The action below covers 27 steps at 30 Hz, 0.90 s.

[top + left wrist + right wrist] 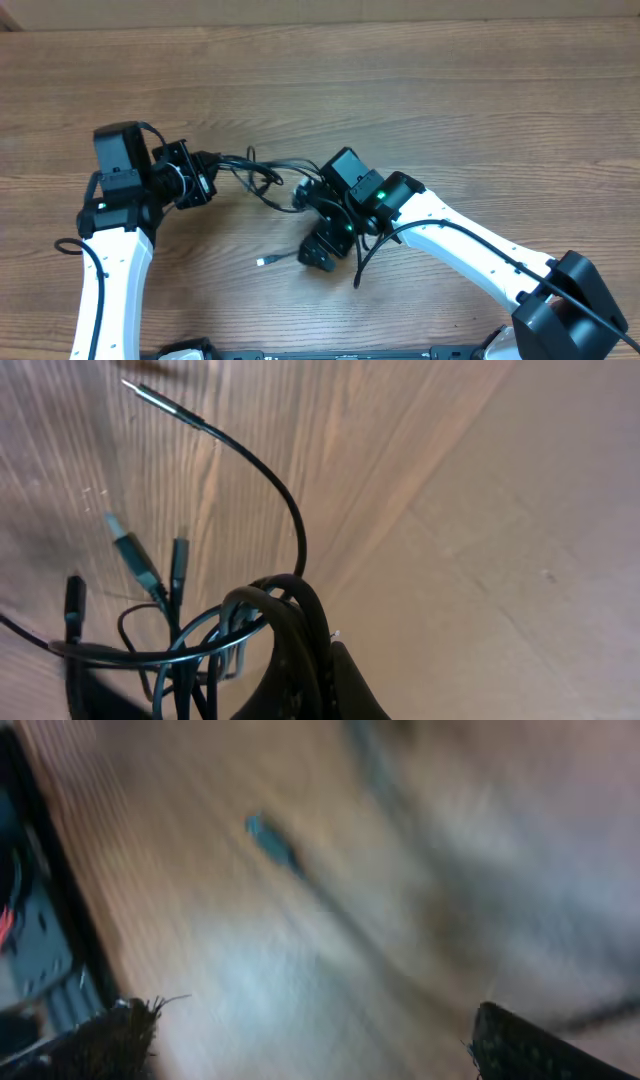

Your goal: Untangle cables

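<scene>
Tabletop (450, 90) of wood grain, with the cables (262, 172) held above it: thin, black, in a loose tangle between my two arms. The tangle runs from the left gripper (207, 173) across to the wrist of the right arm.

Entry, left gripper: jaws closed tight on one end of the cables. On its wrist camera I see several strands looped and bunched over the dark fingers (335, 685) at the bottom of the view. One strand arcs up and away to a slim plug (150, 395) near the top left. Three more plugs (132, 552) show lower down, left of the bunch; I cannot tell which strand each belongs to.

Entry, right gripper (320, 250): jaws spread wide, holding nothing. Overhead, I see it just below the right end of the tangle. Its wrist camera is blurred. I make out the two fingertips (115, 1035) far apart at the bottom corners, wood between them, and a smeared bluish plug shape (270, 838) above.

Entry, loose end: silvery-tipped plug (264, 262) just left of the right gripper, its short black lead running toward that gripper. I cannot tell whether they touch.
</scene>
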Available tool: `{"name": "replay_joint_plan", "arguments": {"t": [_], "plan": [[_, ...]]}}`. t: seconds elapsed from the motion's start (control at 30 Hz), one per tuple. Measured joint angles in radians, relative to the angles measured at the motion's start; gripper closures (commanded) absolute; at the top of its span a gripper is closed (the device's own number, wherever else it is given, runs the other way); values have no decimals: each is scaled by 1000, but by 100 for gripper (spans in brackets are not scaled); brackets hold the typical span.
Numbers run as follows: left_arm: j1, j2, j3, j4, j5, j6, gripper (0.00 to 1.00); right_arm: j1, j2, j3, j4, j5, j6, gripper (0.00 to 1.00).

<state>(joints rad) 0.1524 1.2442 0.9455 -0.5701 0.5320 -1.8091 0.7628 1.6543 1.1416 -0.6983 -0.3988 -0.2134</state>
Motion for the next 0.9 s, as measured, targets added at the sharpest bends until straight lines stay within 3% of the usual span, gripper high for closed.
{"name": "replay_joint_plan", "arguments": {"t": [0.23,0.4,0.53,0.67,0.9], "plan": [[-7,0,0,-3,18,-19,96,50,-1,-5,225,176,-1,0],[-7,0,0,-3,62,-26,96,84,22,-5,254,283,-11,0],[-2,0,0,9,74,-38,96,85,70,-5,226,282,-14,8],[19,0,0,170,99,-54,96,84,85,-5,172,183,7,19],[62,2,3,533,134,-120,96,84,87,-8,-7,39,23,21]]}}
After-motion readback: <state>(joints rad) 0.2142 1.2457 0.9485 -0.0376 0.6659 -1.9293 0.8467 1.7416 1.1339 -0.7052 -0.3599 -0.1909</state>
